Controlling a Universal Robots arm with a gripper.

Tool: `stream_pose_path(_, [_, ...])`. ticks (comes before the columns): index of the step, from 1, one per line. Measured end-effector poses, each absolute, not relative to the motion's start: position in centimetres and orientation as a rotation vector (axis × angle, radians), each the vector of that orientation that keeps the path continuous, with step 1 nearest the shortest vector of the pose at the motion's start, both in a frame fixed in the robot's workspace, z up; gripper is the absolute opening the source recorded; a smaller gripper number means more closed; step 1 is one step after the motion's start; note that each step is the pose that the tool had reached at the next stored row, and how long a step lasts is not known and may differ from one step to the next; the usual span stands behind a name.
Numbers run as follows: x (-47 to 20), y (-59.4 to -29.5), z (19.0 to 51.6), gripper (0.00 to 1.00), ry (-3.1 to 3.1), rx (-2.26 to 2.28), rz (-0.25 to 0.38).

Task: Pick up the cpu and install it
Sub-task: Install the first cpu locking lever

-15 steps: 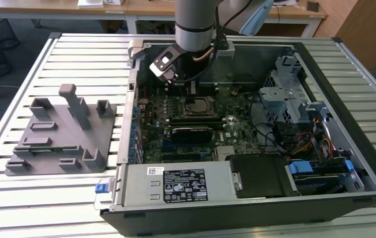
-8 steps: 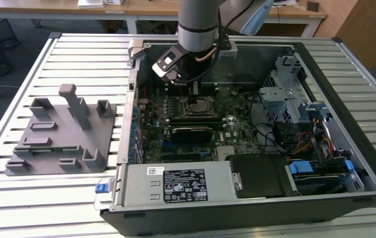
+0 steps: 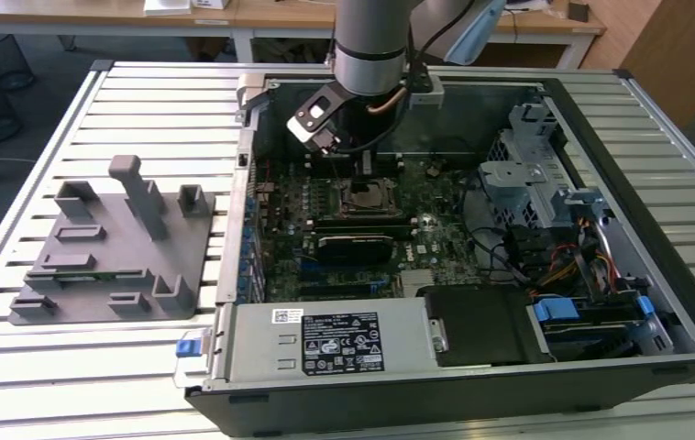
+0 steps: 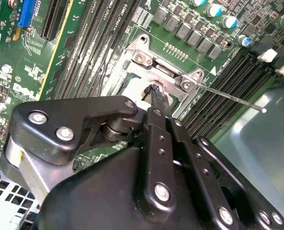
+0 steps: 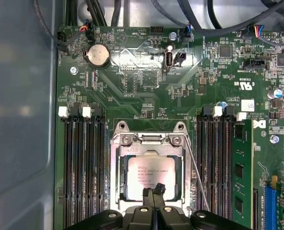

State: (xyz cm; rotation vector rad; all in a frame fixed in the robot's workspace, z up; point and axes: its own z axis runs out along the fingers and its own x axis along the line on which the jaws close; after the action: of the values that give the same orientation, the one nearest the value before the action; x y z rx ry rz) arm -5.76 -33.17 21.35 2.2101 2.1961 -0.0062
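Slatted metal bench [image 3: 103,385] spreads across the exterior view. A grey fixture [image 3: 103,266] stands on it at the exterior view's left, just beside an open case [image 3: 446,390] that takes the centre and right of the frame. Nearest, along the case's lower edge, sits the power supply [image 3: 323,341]. Beyond it lies the motherboard [image 3: 434,197]. At upper centre the arm [image 3: 372,46] reaches down into the case, its claw [image 3: 364,170] over the socket [image 3: 366,197]. Wooden desks [image 3: 274,14] run along the top of the frame.

In both wrist views the claw's two fingers [image 5: 149,197] are pressed together with nothing between them. Their tips stand over one edge of the cpu [image 5: 150,175]; whether they touch it I cannot tell. The cpu lies flat in the socket, silvery top up, ringed by the metal frame [image 5: 149,139]. A thin lever [image 5: 197,177] slants off beside the frame. Memory slots [image 5: 79,167] flank the socket on both sides, and a green memory stick [image 5: 240,172] sits past one bank. Farther across the board is a coin battery [image 5: 97,55].
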Motion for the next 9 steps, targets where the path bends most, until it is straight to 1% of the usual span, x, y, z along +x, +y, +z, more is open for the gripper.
stream_pose_path(9, [-5.75, -33.17, 21.86, 0.11, 2.196, 2.21, -0.006])
